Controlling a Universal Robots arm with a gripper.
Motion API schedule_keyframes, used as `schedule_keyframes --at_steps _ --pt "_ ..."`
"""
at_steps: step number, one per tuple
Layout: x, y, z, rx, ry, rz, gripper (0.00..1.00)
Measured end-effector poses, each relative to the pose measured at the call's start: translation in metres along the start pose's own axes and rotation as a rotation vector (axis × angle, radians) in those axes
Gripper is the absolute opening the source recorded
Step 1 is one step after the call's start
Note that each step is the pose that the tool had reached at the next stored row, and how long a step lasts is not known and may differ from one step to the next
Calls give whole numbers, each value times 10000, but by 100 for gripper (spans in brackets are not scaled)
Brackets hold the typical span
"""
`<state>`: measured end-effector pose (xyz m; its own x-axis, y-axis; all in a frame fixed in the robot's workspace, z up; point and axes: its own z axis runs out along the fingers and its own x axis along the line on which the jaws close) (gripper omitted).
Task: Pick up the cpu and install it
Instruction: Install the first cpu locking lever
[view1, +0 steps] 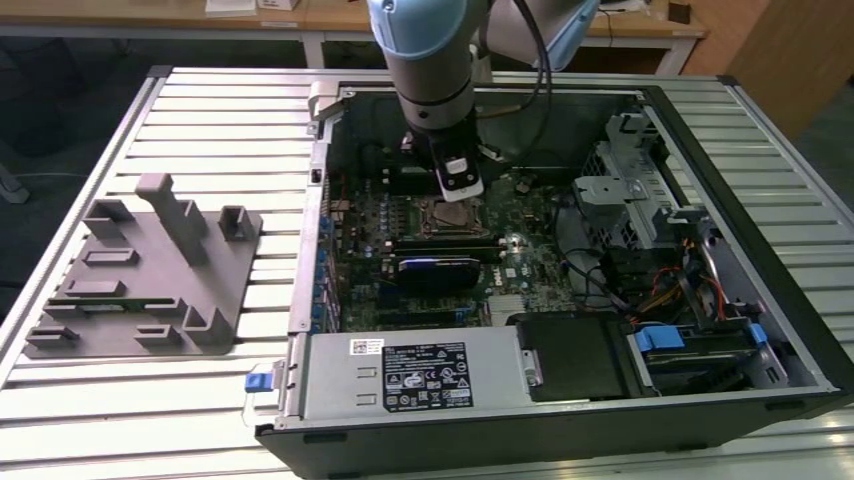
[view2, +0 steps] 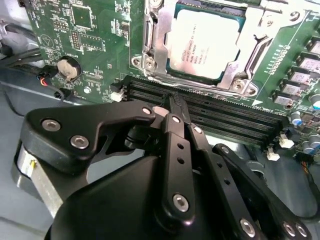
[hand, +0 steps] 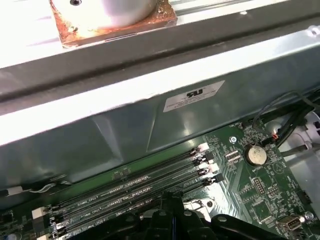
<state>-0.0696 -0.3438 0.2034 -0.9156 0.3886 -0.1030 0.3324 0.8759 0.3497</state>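
In the second wrist view, the gripper (view2: 175, 107) hangs over the black memory slots (view2: 220, 117) of the motherboard (view2: 90, 45), its jaws drawn together to a narrow point and holding nothing. Just beyond the slots, the cpu (view2: 207, 42) lies seated flat in the metal-framed socket (view2: 155, 45), silvery top upward. In the exterior view, the arm (view1: 427, 60) reaches down into the open computer case (view1: 787, 330), which lies on the slatted surface (view1: 200, 120) with the grey fixture (view1: 147, 270) at the exterior view's left.
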Motion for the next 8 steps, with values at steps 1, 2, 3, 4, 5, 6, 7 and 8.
schedule_keyframes --at_steps 1,2,3,4,5,6,7,8 --pt "0 0 0 91 -34 -21 11" --pt "0 0 0 176 -66 -43 11" --pt "-1 0 0 248 -91 -60 11" --pt "-2 0 -1 342 -125 -83 11" --pt "-2 1 -1 468 -169 -114 11" --pt "-3 2 -1 602 -218 -147 11" --pt "-5 2 0 711 -257 -174 11" --pt "-9 4 1 810 -290 -198 11"
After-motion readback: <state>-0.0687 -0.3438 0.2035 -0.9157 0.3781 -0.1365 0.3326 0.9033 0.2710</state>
